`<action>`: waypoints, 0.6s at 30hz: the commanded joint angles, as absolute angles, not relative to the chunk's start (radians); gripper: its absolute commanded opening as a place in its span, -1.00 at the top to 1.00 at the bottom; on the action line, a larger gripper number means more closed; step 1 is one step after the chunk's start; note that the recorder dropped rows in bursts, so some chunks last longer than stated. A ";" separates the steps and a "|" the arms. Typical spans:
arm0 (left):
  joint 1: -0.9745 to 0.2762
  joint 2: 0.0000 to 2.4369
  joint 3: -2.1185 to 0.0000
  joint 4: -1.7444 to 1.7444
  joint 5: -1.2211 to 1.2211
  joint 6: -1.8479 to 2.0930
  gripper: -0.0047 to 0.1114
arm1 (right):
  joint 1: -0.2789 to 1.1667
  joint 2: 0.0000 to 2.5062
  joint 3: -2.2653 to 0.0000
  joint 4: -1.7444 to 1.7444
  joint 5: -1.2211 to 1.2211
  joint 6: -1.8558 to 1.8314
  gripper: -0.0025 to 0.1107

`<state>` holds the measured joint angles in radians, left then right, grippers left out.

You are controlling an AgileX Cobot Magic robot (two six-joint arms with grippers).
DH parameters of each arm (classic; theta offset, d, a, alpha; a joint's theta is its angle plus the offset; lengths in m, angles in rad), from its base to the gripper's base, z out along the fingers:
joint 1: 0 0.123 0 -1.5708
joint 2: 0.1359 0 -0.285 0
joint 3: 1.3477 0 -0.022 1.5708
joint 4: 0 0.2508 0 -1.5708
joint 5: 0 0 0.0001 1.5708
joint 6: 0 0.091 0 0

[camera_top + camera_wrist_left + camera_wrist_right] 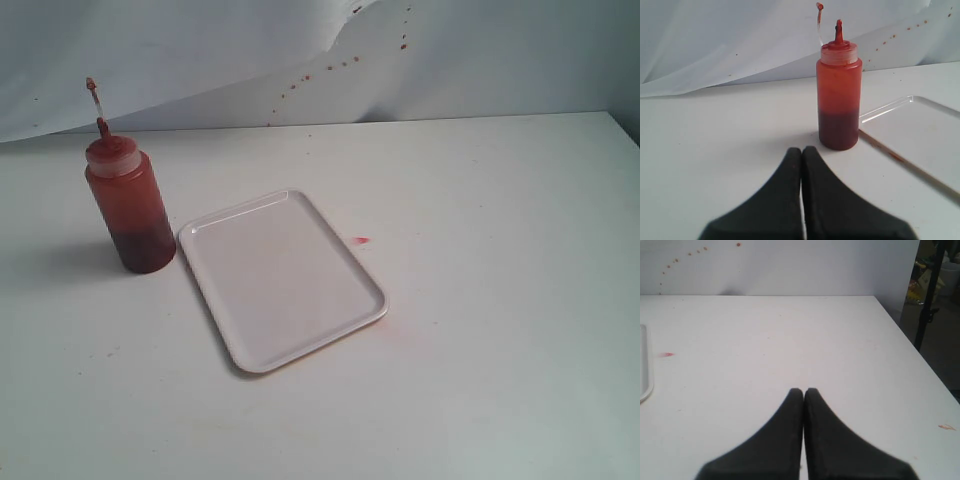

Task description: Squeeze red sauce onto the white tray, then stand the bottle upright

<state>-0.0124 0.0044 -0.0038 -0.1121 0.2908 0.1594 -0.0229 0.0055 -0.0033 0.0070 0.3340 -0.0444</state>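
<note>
While I watch through the left wrist camera, the left gripper [801, 150] shows two matte black fingers, broad at the base and tapering to rounded tips. They are pressed flat together with nothing between them, short of the bottle [838, 85] and clear of it. Through the right wrist camera the right gripper [803, 390] looks the same, closed on nothing, over the smooth white table [790, 330]. In the exterior view the bottle stands upright at the left of the frame, a translucent red-brown plastic cylinder with a cloudy whitish cap. It has a thin pointed red nozzle and a tip cap [91, 83] held up on a slim tether. Darker red sauce [145, 250] sits in its lower part. Just beside it, toward the centre of the frame, lies the white tray [290, 290]; I cannot tell whether they touch. The tray is flat and rectangular with rounded corners and a low raised rim, its surface plain white. A small red smear [361, 240] marks the tabletop just right of the tray. Tiny red specks [340, 68] dot the creased white backdrop [200, 50] across the top
</note>
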 commanded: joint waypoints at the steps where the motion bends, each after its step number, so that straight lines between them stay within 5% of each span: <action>1: -0.009 0.000 0.000 -0.120 0.285 0.158 0.92 | -0.020 0.000 0.000 0.000 0.331 -0.049 0.96; 18: -0.009 0.000 0.000 -0.093 0.253 0.159 0.92 | -0.020 0.000 0.000 0.000 0.331 -0.049 0.96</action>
